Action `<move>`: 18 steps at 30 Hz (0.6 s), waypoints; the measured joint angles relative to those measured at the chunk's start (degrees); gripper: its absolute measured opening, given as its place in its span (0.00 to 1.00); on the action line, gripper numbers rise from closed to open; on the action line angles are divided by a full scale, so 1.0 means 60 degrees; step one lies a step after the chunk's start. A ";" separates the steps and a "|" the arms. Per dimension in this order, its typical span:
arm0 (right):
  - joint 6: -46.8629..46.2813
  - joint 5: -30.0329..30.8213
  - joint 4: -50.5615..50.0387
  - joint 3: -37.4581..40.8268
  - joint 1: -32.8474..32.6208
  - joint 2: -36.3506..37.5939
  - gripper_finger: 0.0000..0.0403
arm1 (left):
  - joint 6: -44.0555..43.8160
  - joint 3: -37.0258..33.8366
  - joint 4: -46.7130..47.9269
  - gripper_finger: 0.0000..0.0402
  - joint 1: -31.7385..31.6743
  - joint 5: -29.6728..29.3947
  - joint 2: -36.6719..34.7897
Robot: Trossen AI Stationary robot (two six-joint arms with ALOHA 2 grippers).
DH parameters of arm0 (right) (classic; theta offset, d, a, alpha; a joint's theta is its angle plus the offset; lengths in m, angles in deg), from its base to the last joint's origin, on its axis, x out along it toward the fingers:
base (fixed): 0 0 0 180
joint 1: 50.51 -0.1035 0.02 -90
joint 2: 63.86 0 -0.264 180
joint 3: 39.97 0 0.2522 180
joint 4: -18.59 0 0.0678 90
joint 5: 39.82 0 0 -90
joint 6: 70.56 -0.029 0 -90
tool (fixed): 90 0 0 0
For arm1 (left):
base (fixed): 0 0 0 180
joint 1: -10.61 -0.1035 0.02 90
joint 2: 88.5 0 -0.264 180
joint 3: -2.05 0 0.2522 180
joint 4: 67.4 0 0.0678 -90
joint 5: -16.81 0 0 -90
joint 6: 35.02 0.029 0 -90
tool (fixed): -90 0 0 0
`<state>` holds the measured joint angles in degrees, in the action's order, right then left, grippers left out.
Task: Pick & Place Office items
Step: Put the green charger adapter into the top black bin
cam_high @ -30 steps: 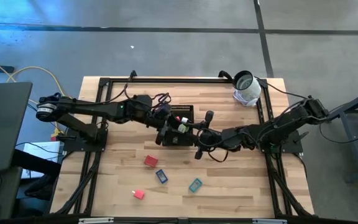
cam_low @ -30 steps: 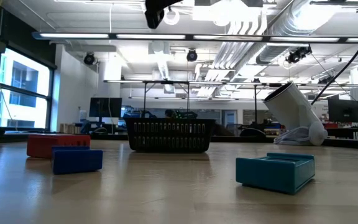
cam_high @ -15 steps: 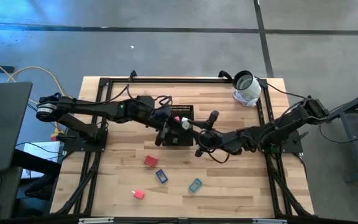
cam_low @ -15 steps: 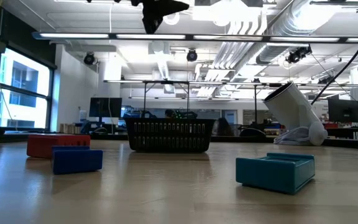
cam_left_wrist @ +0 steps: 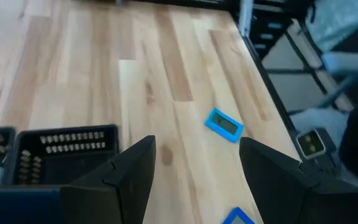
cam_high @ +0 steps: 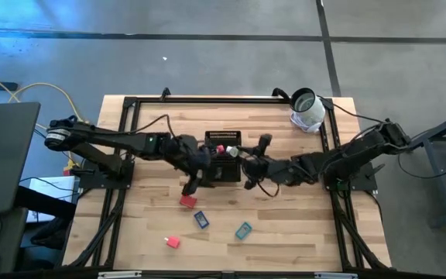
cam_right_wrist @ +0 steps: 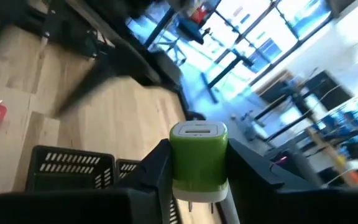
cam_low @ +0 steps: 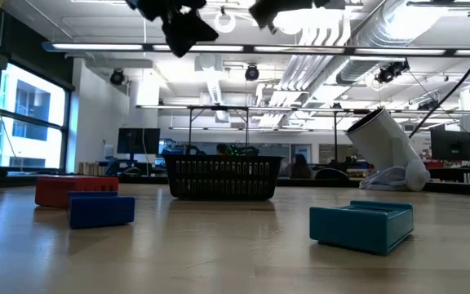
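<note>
Right gripper [cam_right_wrist: 197,186] clamped on a small green block [cam_right_wrist: 198,160], seemingly a plug-in charger with metal prongs showing at its lower end, held between the dark fingers [cam_right_wrist: 157,171] by its two flat sides; in the high view, just right of centre of the frame, beside the right edge of the black mesh tray [cam_high: 224,139]. Probably light, rigid and smooth-shelled, so likely to twist or slip if pinched near a rounded corner; best gripped across the flat faces at mid-body, clear of the prongs. Left gripper [cam_left_wrist: 194,180] partly open and carrying nothing, hanging just left of centre in the high view, above the red block [cam_high: 187,201], with bare wood between its fingers in the left wrist view. Other pieces resting flat on the table [cam_high: 285,232] in the lower middle of the high view: blue block [cam_high: 201,220], teal block [cam_high: 243,230], and a small red-and-white piece [cam_high: 172,242] lower left of them, all well apart. Low, hard and boxy by the look of them, likely easy to pinch across the short sides from above. White-and-grey roll [cam_high: 307,111] lying at upper right, apart from everything
</note>
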<state>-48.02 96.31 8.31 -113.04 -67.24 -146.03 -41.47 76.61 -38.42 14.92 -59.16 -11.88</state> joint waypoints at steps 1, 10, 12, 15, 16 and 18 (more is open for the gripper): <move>-0.0127 -0.0223 -0.0092 0.0000 0.0166 0.0000 0.27 | 0.0103 0.0000 0.0000 0.56 0.0180 -0.0169 0.0000; -0.1294 -0.3164 -0.0686 0.0000 0.1909 0.0000 0.27 | 0.0529 0.0000 0.0474 0.56 0.1600 -0.2502 0.0000; -0.1536 -0.4050 -0.0686 0.0000 0.2348 0.0000 0.27 | 0.0537 0.0000 0.0533 0.56 0.1817 -0.3146 0.0000; -0.1876 -0.5193 -0.0707 0.0000 0.2978 -0.0119 0.27 | 0.0546 0.0000 0.0543 0.56 0.2028 -0.3782 0.0000; -0.1992 -0.5546 -0.0748 0.0000 0.3184 -0.0137 0.27 | 0.0595 0.0000 0.0550 0.56 0.2073 -0.3891 0.0000; -0.2114 -0.6347 -0.0644 0.0004 0.3558 -0.0222 0.27 | 0.0642 0.0000 0.0546 0.56 0.2113 -0.3914 0.0000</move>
<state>-60.70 58.23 4.44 -113.01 -45.89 -147.36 -37.61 76.61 -35.14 27.60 -82.64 -11.88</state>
